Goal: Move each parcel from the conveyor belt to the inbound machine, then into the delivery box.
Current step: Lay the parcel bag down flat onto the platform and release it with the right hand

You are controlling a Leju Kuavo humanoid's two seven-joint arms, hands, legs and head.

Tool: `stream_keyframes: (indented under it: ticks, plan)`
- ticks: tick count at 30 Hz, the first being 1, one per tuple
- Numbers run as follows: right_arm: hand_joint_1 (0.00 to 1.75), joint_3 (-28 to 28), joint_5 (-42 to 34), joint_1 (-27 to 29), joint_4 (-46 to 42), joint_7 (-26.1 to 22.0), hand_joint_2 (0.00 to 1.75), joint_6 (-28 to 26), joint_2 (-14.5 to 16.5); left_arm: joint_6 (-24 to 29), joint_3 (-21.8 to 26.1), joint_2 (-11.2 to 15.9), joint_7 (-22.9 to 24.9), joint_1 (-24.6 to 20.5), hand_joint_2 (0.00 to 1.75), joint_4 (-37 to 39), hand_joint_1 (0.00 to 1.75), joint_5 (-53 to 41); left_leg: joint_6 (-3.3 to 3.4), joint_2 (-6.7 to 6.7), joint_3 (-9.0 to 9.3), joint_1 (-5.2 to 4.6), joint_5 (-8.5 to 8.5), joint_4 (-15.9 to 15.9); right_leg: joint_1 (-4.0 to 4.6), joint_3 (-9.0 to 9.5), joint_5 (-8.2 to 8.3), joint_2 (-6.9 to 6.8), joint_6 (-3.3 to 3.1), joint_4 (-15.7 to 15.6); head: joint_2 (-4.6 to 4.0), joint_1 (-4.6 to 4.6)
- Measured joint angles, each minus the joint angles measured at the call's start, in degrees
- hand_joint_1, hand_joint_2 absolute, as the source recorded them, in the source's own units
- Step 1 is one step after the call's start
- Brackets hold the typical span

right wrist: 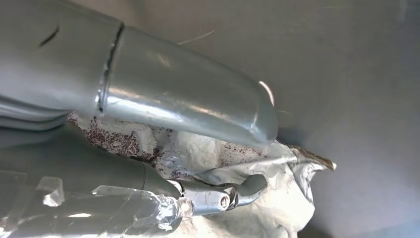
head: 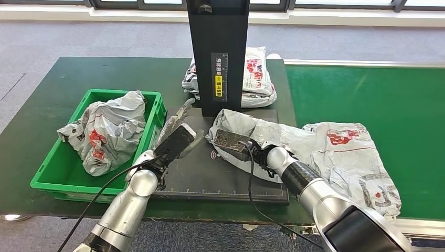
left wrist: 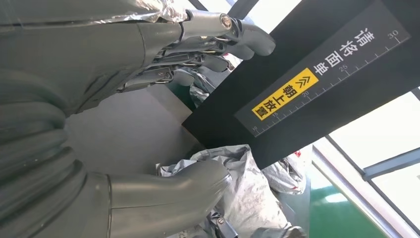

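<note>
Parcel in crumpled grey plastic [head: 294, 139] is lying half on the black inbound machine plate [head: 210, 178], the right hand [head: 246, 147] open at its corner (left hand [head: 176, 137] hovering empty, fingers spread), so the scanning step is underway, the green delivery box [head: 152, 102] seemingly coming next.

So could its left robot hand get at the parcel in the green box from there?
Probably yes: the left robot hand hangs empty beside the green box, and the parcel lies uncovered on top.

Post [head: 218, 52] top cropped; hides rear parcel [head: 258, 79].
</note>
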Motion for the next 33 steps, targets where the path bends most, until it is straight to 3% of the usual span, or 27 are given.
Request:
stream_keyframes:
  ticks: [9, 22, 30, 33]
  plan:
    - [0.0, -0.07, -11.58, -0.82, -5.42, -2.31, 0.0, 3.69, -3.14, 0.75, -0.25, 0.41, 0.27, 0.17, 1.75, -0.23, 0.0, 0.13, 0.01, -0.01, -0.02, -0.01, 0.0, 0.03, -0.04, 0.02, 0.05, 0.0, 0.06, 0.0, -0.01, 0.01]
    - [0.0, -0.47, -20.1, -2.49, -11.93, -3.63, 0.0, 5.04, -3.72, 1.37, -0.25, 0.98, -1.0, 0.46, 1.75, 0.06, 0.0, -0.13, 0.01, -0.01, -0.02, -0.01, 0.01, 0.03, -0.03, 0.02, 0.05, -0.02, 0.06, 0.0, 0.0, 0.0]
    - [0.0, -0.48, -14.85, -2.56, -15.03, -4.51, 0.0, -1.19, -3.68, 1.89, -0.22, 1.01, -1.78, 0.02, 1.75, 1.7, 0.0, -0.39, 0.01, -0.01, -0.02, -0.01, 0.01, 0.04, -0.04, 0.02, 0.05, -0.02, 0.06, 0.0, 0.0, 0.0]
    - [0.0, -0.66, -10.43, -2.19, -17.63, -3.9, 0.0, -7.28, -3.78, 1.91, -0.15, 0.99, -1.79, 0.23, 1.75, 1.76, 0.0, -0.92, 0.01, -0.01, -0.01, -0.01, 0.01, 0.04, -0.03, 0.01, 0.05, -0.02, 0.06, 0.0, 0.0, 0.0]
